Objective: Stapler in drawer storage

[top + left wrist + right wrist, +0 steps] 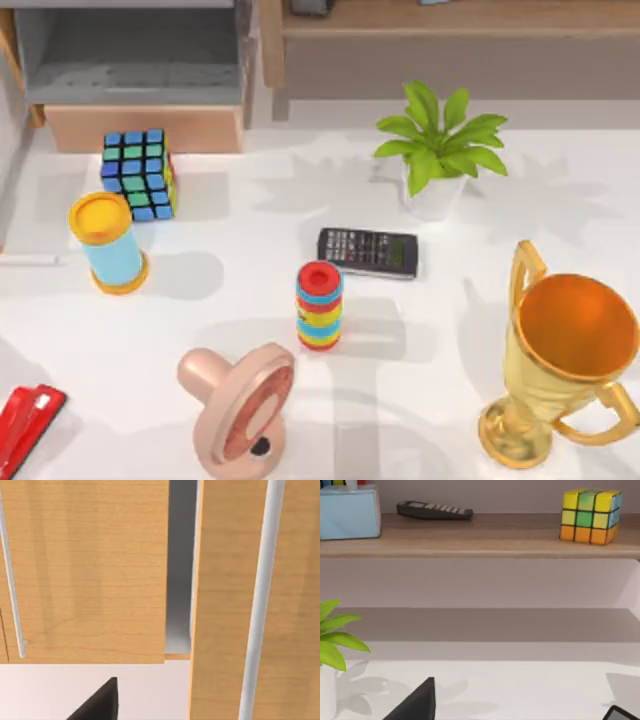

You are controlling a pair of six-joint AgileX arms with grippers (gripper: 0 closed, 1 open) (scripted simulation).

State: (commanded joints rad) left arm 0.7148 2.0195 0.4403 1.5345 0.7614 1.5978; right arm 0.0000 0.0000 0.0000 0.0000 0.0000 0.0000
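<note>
White tabletop carries the stapler (25, 424) at its near left corner, unheld and clear of both grippers, whose finger state I cannot tell. Well away at the far left, the drawer (140, 75) stands open, a cube (139, 174) just before it.

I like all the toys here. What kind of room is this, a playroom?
It looks like a computer-made tabletop, not a real playroom: a white table strewn with unrelated things, such as a colourful cube, a gold trophy and a red stapler, with an open drawer at the back.
</note>
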